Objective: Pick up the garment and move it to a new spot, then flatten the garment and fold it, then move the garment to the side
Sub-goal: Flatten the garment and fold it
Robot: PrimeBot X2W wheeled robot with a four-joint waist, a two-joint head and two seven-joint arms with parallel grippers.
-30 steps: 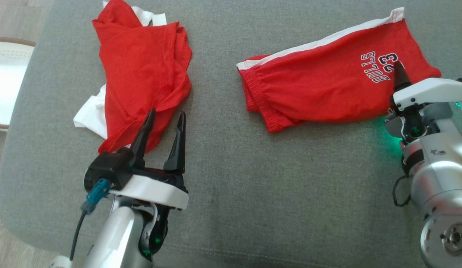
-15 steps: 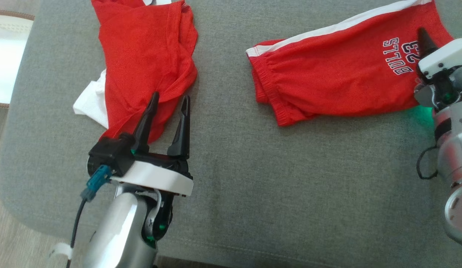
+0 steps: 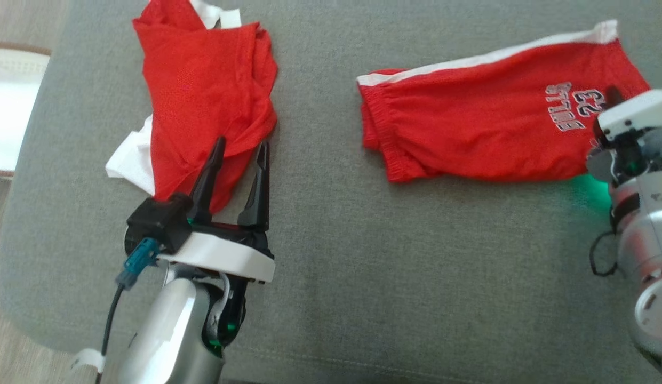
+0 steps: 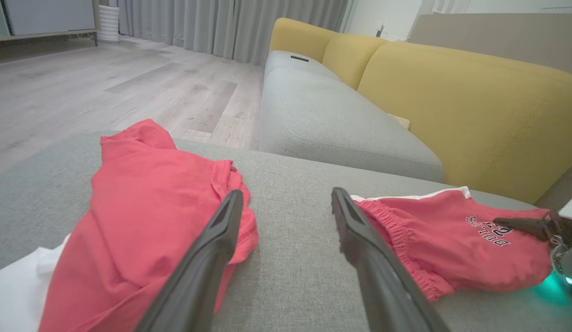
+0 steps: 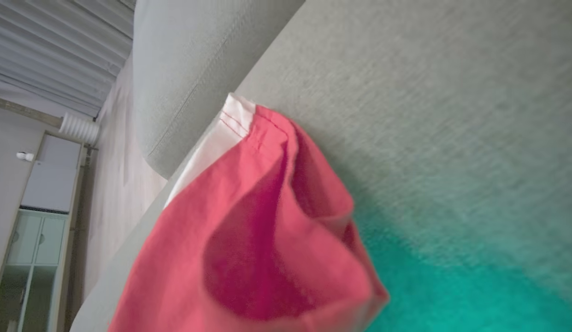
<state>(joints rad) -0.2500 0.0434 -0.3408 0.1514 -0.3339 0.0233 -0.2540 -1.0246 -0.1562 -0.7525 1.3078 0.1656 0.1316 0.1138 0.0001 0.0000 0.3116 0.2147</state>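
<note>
A grey upholstered cushion (image 3: 416, 266) carries two garments, well apart: red shorts (image 3: 485, 122) (white stripe along one edge) lying flat, and a crumpled red-and-white top (image 3: 202, 106).

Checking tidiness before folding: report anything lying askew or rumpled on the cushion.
The red top lies crumpled in a heap over a white garment by the left gripper; the shorts lie slanted.

The shorts (image 3: 480, 133) are red with a white stripe and white letters. The shirt (image 3: 202, 101) is red and white. The cushion (image 3: 416, 266) is grey.
</note>
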